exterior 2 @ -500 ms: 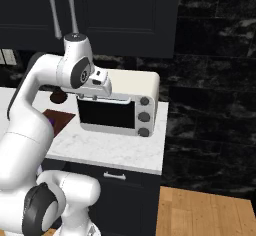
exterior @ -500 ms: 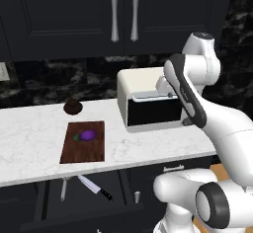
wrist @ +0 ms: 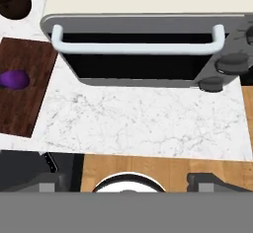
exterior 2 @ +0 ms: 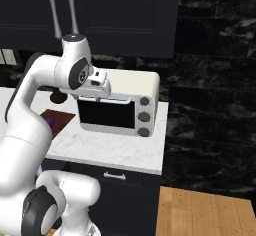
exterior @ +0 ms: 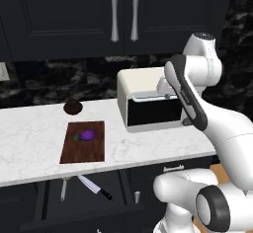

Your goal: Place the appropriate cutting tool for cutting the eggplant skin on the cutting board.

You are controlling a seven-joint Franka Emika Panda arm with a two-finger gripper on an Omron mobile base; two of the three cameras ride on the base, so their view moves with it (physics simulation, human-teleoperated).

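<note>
i have the arm raised high in front of the toaster oven (exterior: 148,103), hand looking down over the counter (exterior: 34,133), which reads to me as a survey pose before i commit to a reach. the gripper (wrist: 126,181) holds nothing, and with its tips barely rising at the bottom of the hand view i cannot tell how far apart the jaws stand.

the board (exterior: 84,141) lies on the counter left of the oven, and the eggplant (exterior: 87,135) already rests on it, near the middle. so the board is ready and only the tool is missing from it.

the left base view gives me what the others lack: an open drawer (exterior: 74,197) below the board, with the slim pale peeler (exterior: 63,188) lying at its left and the black-handled knife (exterior: 94,187) just beside it to the right. a dark brown lump (exterior: 73,107) sits behind the board.

the hand view shows the oven door handle (wrist: 138,47) and knobs (wrist: 232,64) close up, with the board to the oven's left. the right base view mostly hides the board behind the arm.

my judgement: the pick has not begun; next i must swing left of the oven and down into the drawer.
</note>
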